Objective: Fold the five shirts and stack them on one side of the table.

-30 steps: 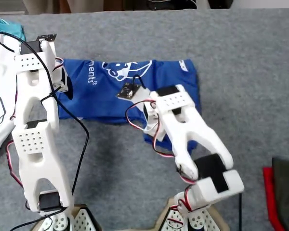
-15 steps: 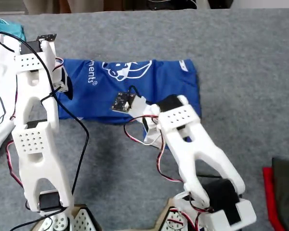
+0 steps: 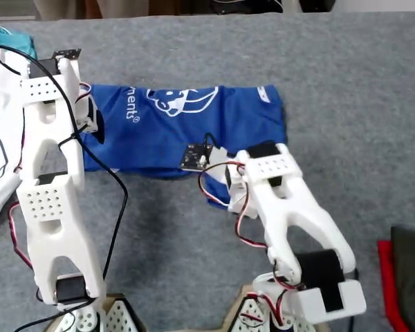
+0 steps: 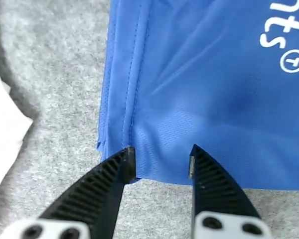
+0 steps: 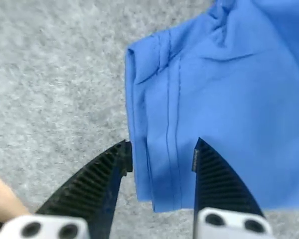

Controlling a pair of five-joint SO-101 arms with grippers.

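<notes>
A blue shirt [image 3: 187, 124] with white print lies spread across the middle of the grey table, one flap hanging toward the front edge. My left gripper [image 4: 159, 160] is open and low over the blue shirt [image 4: 214, 89], its fingertips [image 4: 127, 162] straddling the shirt's left front corner. In the high view that arm [image 3: 52, 138] stands at the shirt's left end. My right gripper [image 5: 161, 154] is open too, straddling the hemmed corner of the blue flap [image 5: 239, 109]. Its arm [image 3: 277, 187] sits over the flap at the shirt's front right.
A white shirt [image 3: 0, 138] lies at the left edge of the table, with a teal one [image 3: 10, 38] behind it. A red and dark pile [image 3: 408, 277] sits at the front right edge. Bare grey cloth [image 3: 353, 104] stretches to the right of the blue shirt.
The right arm has shifted a little right over the blue shirt's front flap, its gripper opening. The left arm has stayed still.
</notes>
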